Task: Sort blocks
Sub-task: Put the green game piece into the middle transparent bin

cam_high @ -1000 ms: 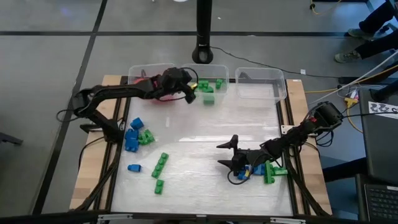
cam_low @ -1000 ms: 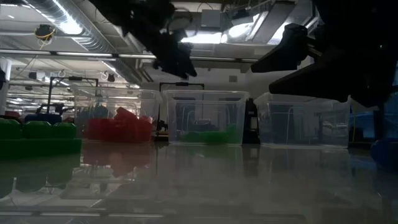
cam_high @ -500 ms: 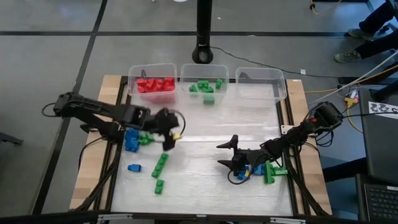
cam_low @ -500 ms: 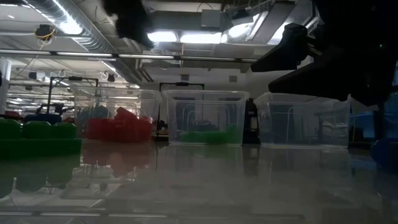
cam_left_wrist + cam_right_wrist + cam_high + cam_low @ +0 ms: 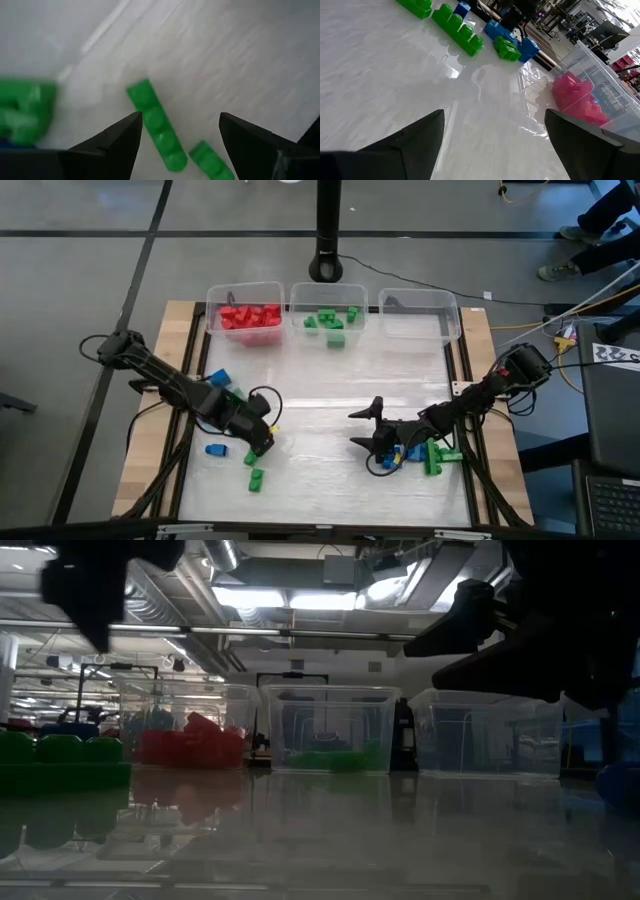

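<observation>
My left gripper (image 5: 260,440) hovers open over a long green brick (image 5: 155,127). The brick lies flat on the table, and in the left wrist view it shows between the two fingers, untouched. A short green brick (image 5: 256,478) and a blue brick (image 5: 215,449) lie close by, and a blue and green cluster (image 5: 218,388) sits further left. My right gripper (image 5: 366,428) is open above the table at the near right, with blue and green bricks (image 5: 425,457) beside its arm. In the low view the left gripper (image 5: 90,580) hangs at the upper left.
Three clear bins stand in a row at the far edge: one with red bricks (image 5: 246,316), one with green bricks (image 5: 330,320), and one (image 5: 420,315) where no bricks show. Bare white tabletop (image 5: 340,385) lies between the arms. A dark camera post (image 5: 326,240) stands behind the bins.
My left gripper has swung from the far edge, near the red and green bins, toward the near edge and down. It is now over the long green brick at the near left. No brick has moved.
</observation>
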You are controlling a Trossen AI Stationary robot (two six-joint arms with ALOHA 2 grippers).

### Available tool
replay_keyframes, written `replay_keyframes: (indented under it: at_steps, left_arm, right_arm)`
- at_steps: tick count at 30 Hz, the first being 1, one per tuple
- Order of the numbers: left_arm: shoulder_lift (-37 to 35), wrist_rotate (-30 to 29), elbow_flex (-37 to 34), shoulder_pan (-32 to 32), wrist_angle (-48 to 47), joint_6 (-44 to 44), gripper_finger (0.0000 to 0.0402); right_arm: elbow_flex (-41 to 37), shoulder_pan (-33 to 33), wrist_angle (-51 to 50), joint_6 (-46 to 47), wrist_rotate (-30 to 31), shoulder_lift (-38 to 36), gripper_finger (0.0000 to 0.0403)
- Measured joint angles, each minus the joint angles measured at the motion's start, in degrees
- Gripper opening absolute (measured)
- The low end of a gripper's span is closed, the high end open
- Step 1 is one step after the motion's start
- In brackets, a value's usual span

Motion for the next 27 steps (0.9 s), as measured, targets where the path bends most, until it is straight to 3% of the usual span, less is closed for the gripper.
replay_keyframes:
  at_steps: [4,11,20,27]
  left_arm:
    - [3.27,0.76,0.0,-2.17,-1.09,-7.48,0.0255]
    - [9.35,2.0,0.0,-3.41,-0.87,-12.73,0.0255]
    - [16.15,3.24,-0.01,-3.48,0.17,-13.37,0.0255]
    - [19.71,3.22,-4.0,-3.5,7.52,-11.34,0.0255]
  right_arm:
    - [0.0,0.01,-0.05,0.12,-0.02,0.0,0.0344]
    - [0.0,0.05,-0.07,0.19,-2.57,0.01,0.0344]
    - [0.0,0.05,-0.01,0.61,-4.56,-0.01,0.0344]
    - [0.0,0.01,-0.05,0.61,-4.53,-0.01,0.0344]
